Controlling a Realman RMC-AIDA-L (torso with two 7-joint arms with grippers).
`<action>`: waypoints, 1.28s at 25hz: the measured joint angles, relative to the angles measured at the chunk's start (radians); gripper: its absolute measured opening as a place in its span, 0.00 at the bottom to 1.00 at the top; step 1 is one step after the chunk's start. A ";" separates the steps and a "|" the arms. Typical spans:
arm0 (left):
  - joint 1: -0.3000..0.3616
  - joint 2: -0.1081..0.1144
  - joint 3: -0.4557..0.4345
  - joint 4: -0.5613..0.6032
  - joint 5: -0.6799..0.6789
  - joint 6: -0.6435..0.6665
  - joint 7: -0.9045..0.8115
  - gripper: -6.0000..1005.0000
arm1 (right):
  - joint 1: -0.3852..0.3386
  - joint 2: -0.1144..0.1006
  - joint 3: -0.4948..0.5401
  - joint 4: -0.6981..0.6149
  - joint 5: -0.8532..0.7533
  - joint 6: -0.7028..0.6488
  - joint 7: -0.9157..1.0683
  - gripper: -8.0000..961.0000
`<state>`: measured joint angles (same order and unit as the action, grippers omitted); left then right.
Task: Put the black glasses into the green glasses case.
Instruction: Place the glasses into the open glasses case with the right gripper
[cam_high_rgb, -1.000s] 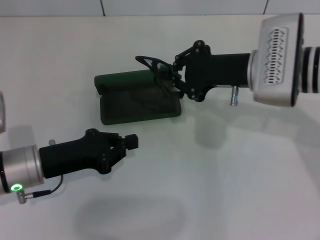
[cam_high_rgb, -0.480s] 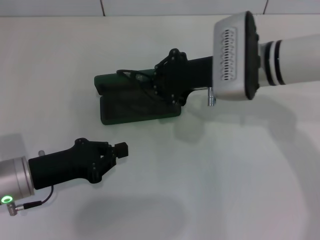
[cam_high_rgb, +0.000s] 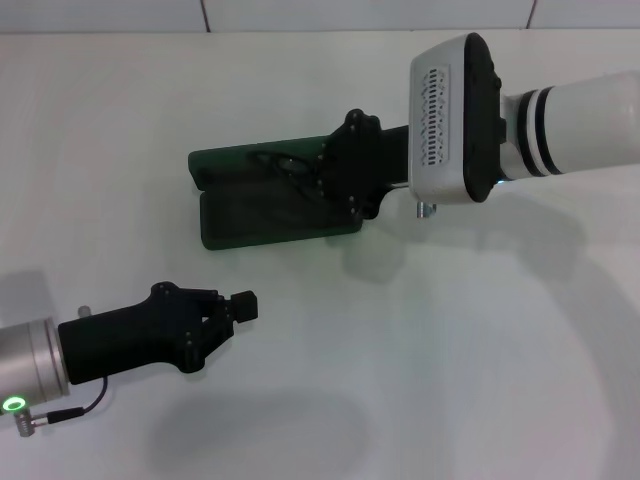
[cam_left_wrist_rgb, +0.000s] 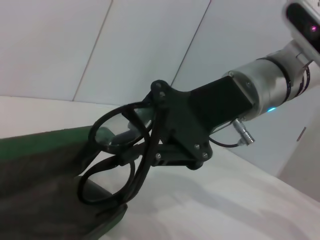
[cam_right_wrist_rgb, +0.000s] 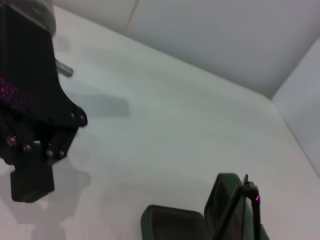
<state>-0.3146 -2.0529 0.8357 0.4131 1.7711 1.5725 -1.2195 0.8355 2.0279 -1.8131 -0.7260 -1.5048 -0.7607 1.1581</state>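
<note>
Lowered into the green glasses case, right gripper grips black glasses.

The green glasses case lies open and flat on the tabletop, dark lining up, its far end under the right claw. The black glasses, thin-framed with oval clear lenses, are pinched in that claw and sit low over the case's lining, tilted.
</note>
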 joint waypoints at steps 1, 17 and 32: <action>0.000 0.000 0.000 0.000 0.000 0.000 0.000 0.02 | 0.000 0.000 0.000 -0.002 -0.006 0.002 0.010 0.16; 0.000 -0.003 0.002 -0.001 0.003 0.000 0.000 0.02 | -0.008 0.000 0.000 -0.007 -0.009 0.017 0.006 0.16; 0.000 -0.004 0.002 -0.001 0.012 0.000 0.000 0.03 | -0.007 0.000 -0.034 -0.016 -0.009 0.060 0.008 0.17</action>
<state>-0.3144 -2.0568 0.8375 0.4126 1.7830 1.5723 -1.2195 0.8287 2.0278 -1.8467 -0.7417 -1.5140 -0.7008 1.1666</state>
